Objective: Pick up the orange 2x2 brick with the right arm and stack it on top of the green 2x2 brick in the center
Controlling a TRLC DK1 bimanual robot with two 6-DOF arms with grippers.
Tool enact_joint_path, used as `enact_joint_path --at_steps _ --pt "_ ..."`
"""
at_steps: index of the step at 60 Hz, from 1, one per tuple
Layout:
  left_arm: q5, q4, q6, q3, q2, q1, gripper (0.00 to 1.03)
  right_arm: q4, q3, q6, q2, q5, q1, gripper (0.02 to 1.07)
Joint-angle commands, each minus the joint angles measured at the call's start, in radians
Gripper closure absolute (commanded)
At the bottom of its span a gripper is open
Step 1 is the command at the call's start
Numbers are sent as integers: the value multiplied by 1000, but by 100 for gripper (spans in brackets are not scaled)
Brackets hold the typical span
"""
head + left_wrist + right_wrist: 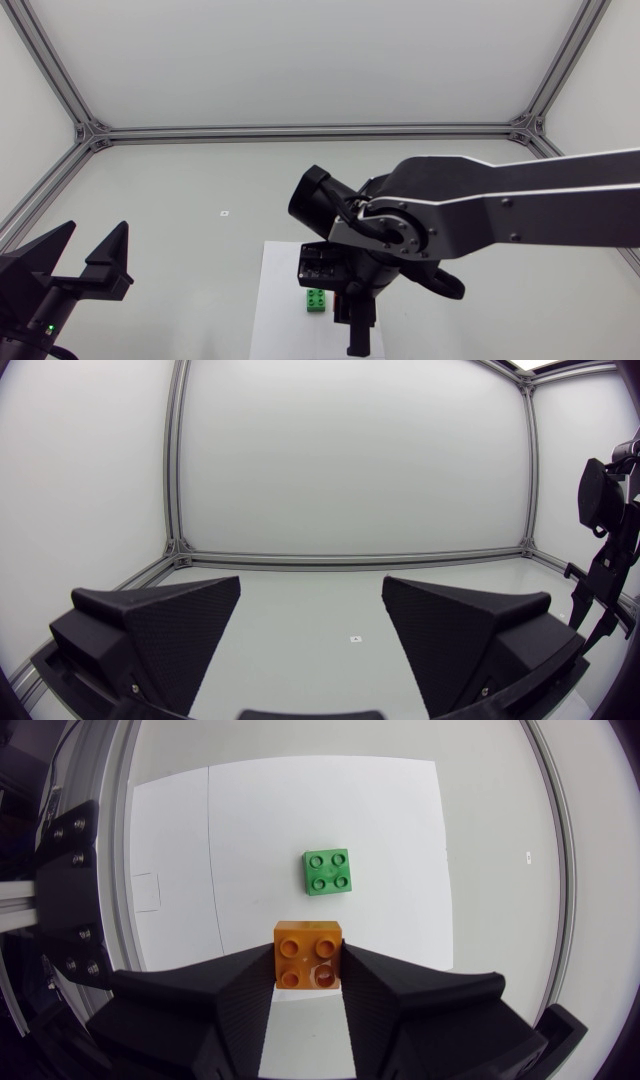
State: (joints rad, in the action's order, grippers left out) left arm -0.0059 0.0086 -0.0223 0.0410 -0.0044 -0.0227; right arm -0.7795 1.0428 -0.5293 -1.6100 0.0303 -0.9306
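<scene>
The orange 2x2 brick [309,954] sits studs-up between the fingers of my right gripper [308,982], which is shut on it from both sides. Ahead of the gripper, a short gap away, the green 2x2 brick [327,872] lies on a white sheet [240,820]. From above, the green brick [316,299] shows just left of my right gripper [356,322], which hangs over the sheet [278,290]; the orange brick is hidden there under the arm. My left gripper [92,242] stands open and empty at the near left, its fingers [170,620] wide apart.
A small white mark [225,213] lies on the grey table, left of the sheet. The right arm's links [605,550] show at the side of the left wrist view. An aluminium frame [300,131] borders the table.
</scene>
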Motion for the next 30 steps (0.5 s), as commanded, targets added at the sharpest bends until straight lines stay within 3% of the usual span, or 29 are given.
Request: enact_joint_path --at_steps 1,30 --pt "4 -15 13 -41 -8 3 4 -12 51 -28 -62 -1 -13 101" --pt "4 -15 13 -41 -8 3 4 -32 203 -117 -248 -32 -10 101"
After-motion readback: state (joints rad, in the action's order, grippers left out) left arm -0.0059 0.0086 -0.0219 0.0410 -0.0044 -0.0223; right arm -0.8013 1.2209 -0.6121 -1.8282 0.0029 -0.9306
